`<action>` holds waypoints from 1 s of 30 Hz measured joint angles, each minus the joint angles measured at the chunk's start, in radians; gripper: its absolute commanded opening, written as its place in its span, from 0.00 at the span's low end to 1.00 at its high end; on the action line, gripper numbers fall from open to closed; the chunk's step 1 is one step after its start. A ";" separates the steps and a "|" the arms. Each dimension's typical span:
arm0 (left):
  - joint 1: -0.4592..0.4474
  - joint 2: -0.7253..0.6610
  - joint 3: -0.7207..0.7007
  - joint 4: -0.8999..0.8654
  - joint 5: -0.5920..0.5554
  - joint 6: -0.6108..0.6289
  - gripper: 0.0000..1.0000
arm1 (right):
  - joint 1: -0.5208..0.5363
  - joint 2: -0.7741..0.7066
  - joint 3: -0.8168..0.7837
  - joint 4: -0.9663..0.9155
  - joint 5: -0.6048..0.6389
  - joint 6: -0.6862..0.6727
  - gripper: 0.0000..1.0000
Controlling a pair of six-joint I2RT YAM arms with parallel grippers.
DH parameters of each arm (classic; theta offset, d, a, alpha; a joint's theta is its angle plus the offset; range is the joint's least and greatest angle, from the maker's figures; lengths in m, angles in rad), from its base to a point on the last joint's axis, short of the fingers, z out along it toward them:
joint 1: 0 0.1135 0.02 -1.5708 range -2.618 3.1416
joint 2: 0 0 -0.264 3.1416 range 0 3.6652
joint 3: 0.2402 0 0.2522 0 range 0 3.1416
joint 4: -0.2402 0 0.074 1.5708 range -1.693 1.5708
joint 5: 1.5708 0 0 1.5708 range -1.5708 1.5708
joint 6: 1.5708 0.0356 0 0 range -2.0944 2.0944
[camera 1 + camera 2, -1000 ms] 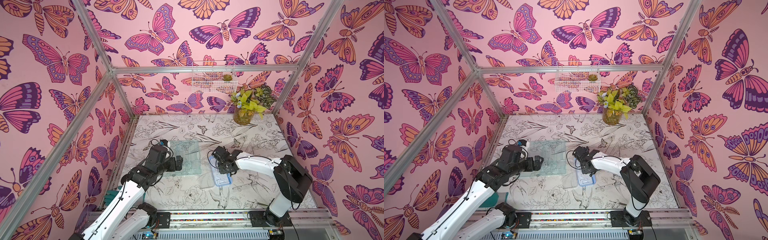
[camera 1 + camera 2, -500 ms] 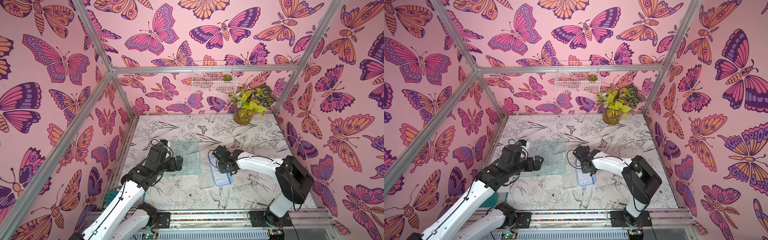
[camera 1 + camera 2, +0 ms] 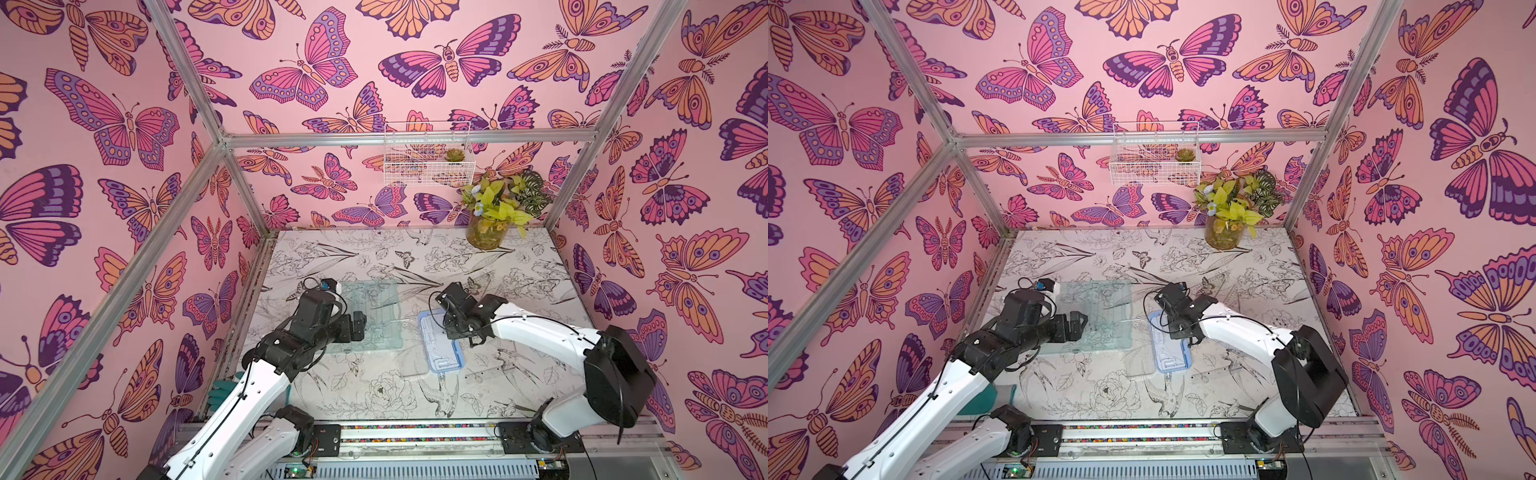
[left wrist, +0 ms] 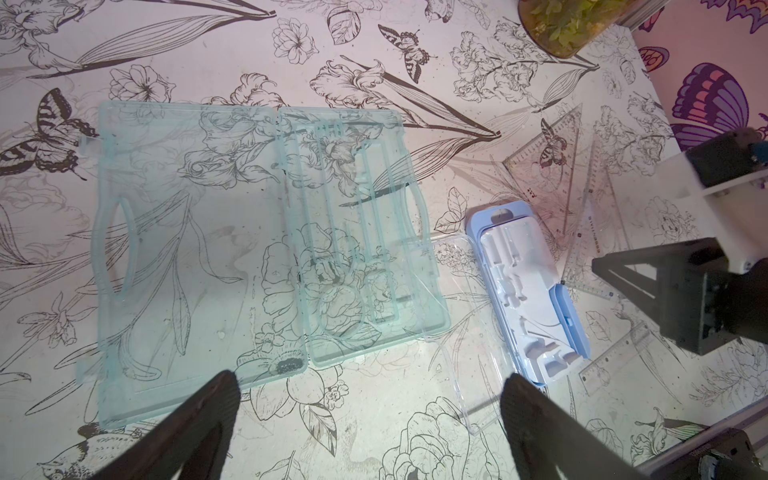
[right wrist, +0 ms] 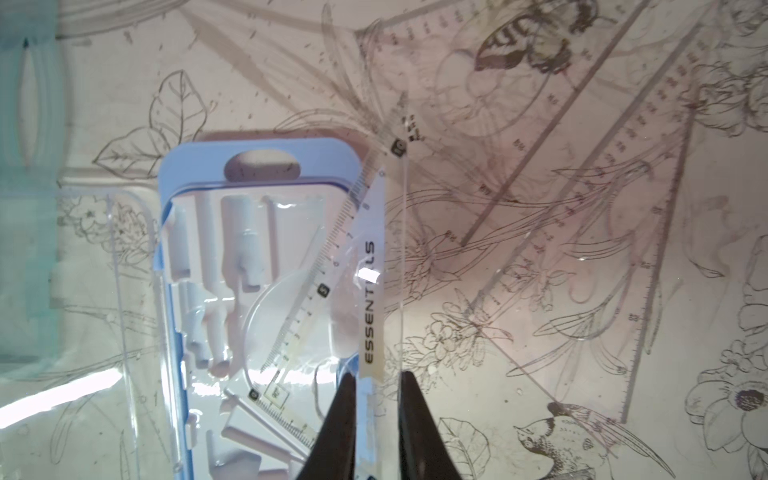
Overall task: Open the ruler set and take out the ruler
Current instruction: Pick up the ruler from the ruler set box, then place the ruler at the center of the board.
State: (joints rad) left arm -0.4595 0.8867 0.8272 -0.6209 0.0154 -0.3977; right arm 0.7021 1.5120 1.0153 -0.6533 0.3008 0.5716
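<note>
right wrist view shows the right claw [image 5: 378, 376] pinched shut on a clear ruler [image 5: 369, 311] marked "essentials", the two dark fingers pressing its near end from either side. the ruler reaches away from the claw above the ruler set case [image 5: 332, 158], along the blue edge that faces two clear set squares [image 5: 582, 187] lying flat on the table [image 3: 519, 374]. whether its far tip touches the case i cannot tell. the case lies open, its white moulded tray showing, with a protractor and another scaled piece in it. its clear lid [image 4: 457, 332] lies folded out flat beside it, on the side toward a teal see-through case [image 4: 187, 249], which is also spread open on the table.

in both top views the blue case [image 3: 440, 345] [image 3: 1169, 349] sits near the middle of the table, just under the right claw [image 3: 451, 332], with the teal case [image 3: 374, 316] beside it.

the left claw [image 4: 370, 382] hangs above the near edge of the teal case with its fingers spread wide and nothing between them. a straight clear ruler [image 4: 615, 361] lies on the table near the blue case. a plant jar [image 3: 484, 232] stands in the far corner.
</note>
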 measured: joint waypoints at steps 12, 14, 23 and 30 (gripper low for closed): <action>-0.325 0.278 0.182 0.049 -0.086 0.205 1.00 | -0.462 -0.103 -0.072 -0.002 -0.100 -0.048 0.17; -0.340 0.322 0.203 0.061 -0.089 0.227 1.00 | -0.525 -0.104 -0.085 -0.002 -0.111 -0.056 0.17; -0.340 0.378 0.220 0.103 -0.066 0.262 1.00 | -0.684 -0.062 -0.150 0.022 -0.111 -0.047 0.18; -0.340 0.377 0.221 0.109 -0.056 0.262 1.00 | -0.795 -0.023 -0.216 0.065 -0.084 -0.031 0.18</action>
State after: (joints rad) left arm -0.7998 1.2640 1.0481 -0.5121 -0.0406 -0.1356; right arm -0.0925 1.4895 0.7994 -0.5884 0.2169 0.5407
